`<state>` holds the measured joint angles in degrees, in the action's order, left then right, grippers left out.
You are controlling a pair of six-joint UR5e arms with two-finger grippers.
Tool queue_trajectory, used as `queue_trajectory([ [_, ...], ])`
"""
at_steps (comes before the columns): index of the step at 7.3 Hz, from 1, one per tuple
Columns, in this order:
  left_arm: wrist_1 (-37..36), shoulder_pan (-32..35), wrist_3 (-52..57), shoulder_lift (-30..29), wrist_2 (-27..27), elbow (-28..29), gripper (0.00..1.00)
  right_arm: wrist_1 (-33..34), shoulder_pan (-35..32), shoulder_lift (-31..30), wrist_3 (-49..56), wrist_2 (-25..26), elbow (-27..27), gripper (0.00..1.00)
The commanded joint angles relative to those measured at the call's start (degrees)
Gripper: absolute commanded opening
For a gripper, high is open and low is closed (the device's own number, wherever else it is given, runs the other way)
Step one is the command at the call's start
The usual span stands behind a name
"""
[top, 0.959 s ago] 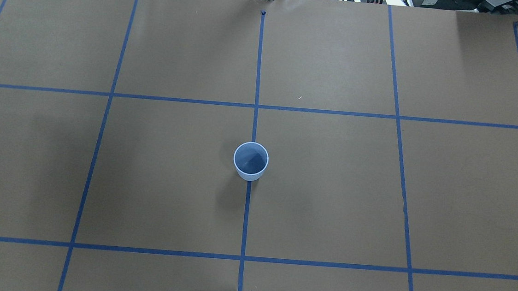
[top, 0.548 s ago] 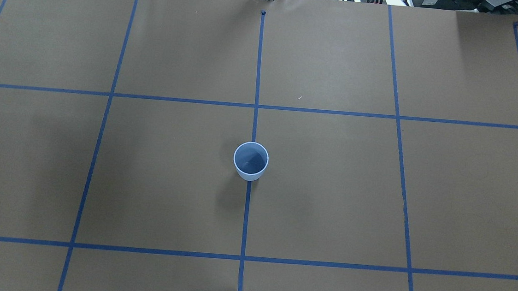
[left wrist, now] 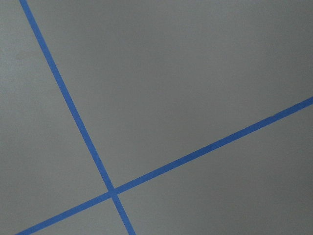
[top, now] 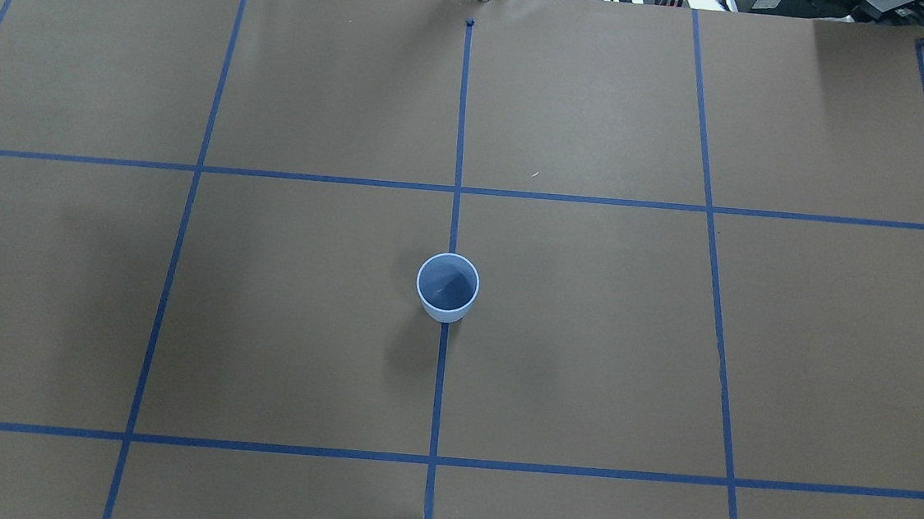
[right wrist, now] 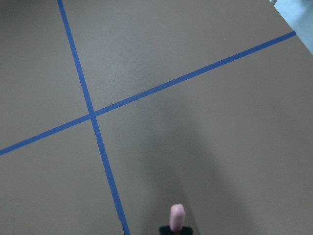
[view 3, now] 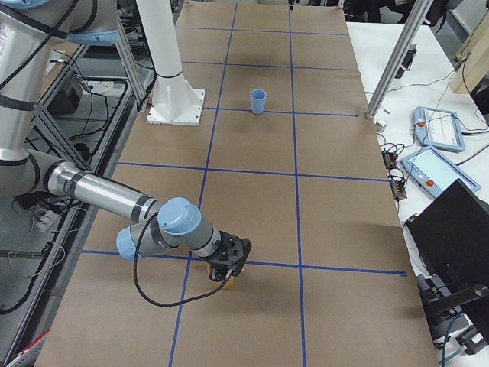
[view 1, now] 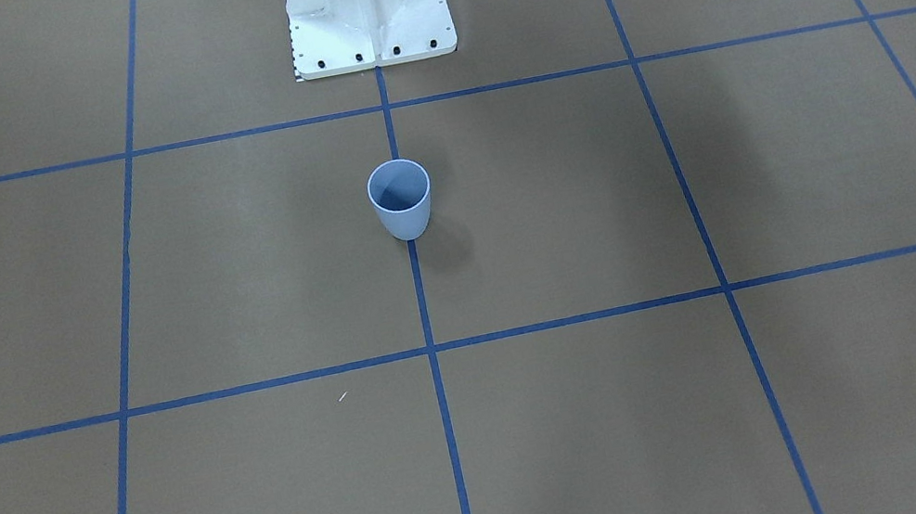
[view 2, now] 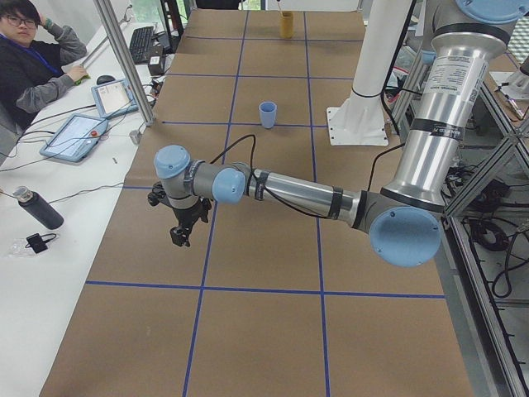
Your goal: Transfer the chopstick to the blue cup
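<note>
The blue cup (top: 447, 287) stands upright and empty on the middle tape line, also in the front view (view 1: 401, 199). Neither gripper is in the overhead view. In the right wrist view the pale pink chopstick (right wrist: 177, 215) pokes out of my right gripper (right wrist: 175, 230), whose dark tips meet at the bottom edge. In the exterior right view that gripper (view 3: 227, 267) hangs over a tan cup far from the blue cup. My left gripper (view 2: 178, 238) hangs above bare paper far to the other side. I cannot tell whether it is open or shut.
Brown paper with a blue tape grid covers the table (top: 587, 344). The tan cup (view 3: 221, 281) stands at the table's right end. The white robot base (view 1: 366, 0) is behind the blue cup. An operator (view 2: 33, 58), tablets and a bottle are along the far side.
</note>
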<state>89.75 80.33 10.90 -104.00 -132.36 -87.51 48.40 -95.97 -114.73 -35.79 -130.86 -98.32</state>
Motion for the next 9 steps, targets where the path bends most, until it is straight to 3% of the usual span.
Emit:
queue_trajectory([
  [1, 0.0, 0.0, -0.1, -0.1, -0.1, 0.0, 0.99, 0.3, -1.5, -0.1, 0.2, -0.8, -2.0, 0.00],
  [5, 0.0, 0.0, -0.1, -0.1, -0.1, -0.1, 0.99, 1.0, -6.1, 1.4, 5.5, -4.6, -4.1, 0.00],
  [6, 0.0, 0.0, -0.1, -0.1, -0.1, 0.0, 0.99, 4.5, -8.2, 1.7, 10.8, -5.9, -4.7, 0.00],
  [9, 0.0, -0.1, -1.6, -0.1, -0.1, -0.2, 0.99, 32.5, -16.6, 9.1, 33.9, -7.6, -11.5, 0.00],
])
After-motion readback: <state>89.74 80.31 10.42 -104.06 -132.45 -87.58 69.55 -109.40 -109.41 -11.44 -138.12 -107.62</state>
